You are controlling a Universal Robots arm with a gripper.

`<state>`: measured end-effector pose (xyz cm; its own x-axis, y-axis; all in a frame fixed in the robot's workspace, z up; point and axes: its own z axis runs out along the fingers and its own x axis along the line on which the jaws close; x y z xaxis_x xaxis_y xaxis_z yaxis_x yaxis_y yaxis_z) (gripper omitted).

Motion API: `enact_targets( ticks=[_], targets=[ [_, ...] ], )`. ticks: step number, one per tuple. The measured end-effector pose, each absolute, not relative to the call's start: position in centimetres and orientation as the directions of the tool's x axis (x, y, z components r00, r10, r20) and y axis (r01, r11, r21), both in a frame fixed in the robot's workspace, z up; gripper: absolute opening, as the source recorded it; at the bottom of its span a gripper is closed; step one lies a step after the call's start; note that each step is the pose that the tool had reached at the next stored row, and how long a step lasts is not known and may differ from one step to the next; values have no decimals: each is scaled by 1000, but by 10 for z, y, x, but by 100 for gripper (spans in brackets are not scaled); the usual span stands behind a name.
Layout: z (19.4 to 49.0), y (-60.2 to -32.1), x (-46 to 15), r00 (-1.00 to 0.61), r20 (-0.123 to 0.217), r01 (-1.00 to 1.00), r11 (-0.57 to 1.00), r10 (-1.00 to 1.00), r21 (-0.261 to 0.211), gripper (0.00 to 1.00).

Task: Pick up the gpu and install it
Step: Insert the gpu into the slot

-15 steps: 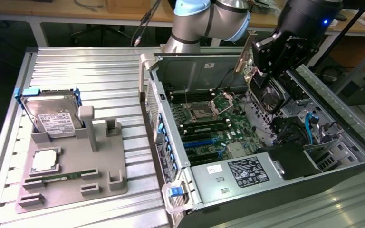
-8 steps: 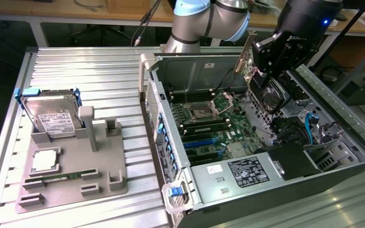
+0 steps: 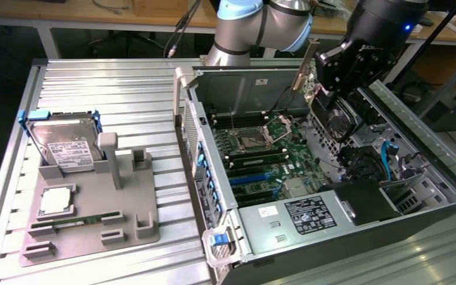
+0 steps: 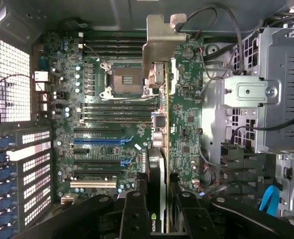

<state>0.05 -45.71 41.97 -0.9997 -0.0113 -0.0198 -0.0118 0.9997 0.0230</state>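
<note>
Remote operation: I have the gpu (image 4: 157,144), with its black cooler, brownish board and silver bracket, clamped edge-on between the end effector's (image 4: 160,199) fingers (image 4: 136,209), jutting ahead of it over the open case's (image 3: 418,124) motherboard (image 4: 112,99).

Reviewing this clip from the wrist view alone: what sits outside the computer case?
Observer: A grey fixture lies on the ribbed table, at the exterior view's left of the case.
Operator: What does it hold?
Observer: A hard drive stands upright at its far end.
Operator: How does the gpu hang?
Observer: The gpu hangs on edge under the arm, over the case's side at the exterior view's right; its height above the board I cannot tell.
</note>
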Motion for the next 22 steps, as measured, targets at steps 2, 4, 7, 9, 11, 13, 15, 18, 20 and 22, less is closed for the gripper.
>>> enact_targets(
  ticks=[2, 4, 7, 9, 11, 13, 15, 18, 20, 22],
  targets=[
    [420, -457, 0, -1000, -20, -19, 1000, -19, 23, 27],
    [420, -457, 0, -999, -20, -28, 999, -28, 23, 27],
    [420, -457, 0, -999, -20, -44, 999, -44, 23, 27],
    [420, -457, 0, -998, -20, -60, 998, -60, 23, 27],
    [420, -457, 0, -997, -20, -76, 997, -75, 23, 27],
    [420, -457, 0, -996, -20, -89, 996, -88, 23, 27],
    [420, -457, 0, -995, -20, -102, 994, -102, 23, 27],
    [420, -457, 0, -993, -20, -114, 993, -113, 23, 27],
    [420, -457, 0, -992, -20, -122, 992, -122, 23, 27],
    [420, -457, 0, -991, -20, -130, 991, -129, 23, 27]
  ],
)
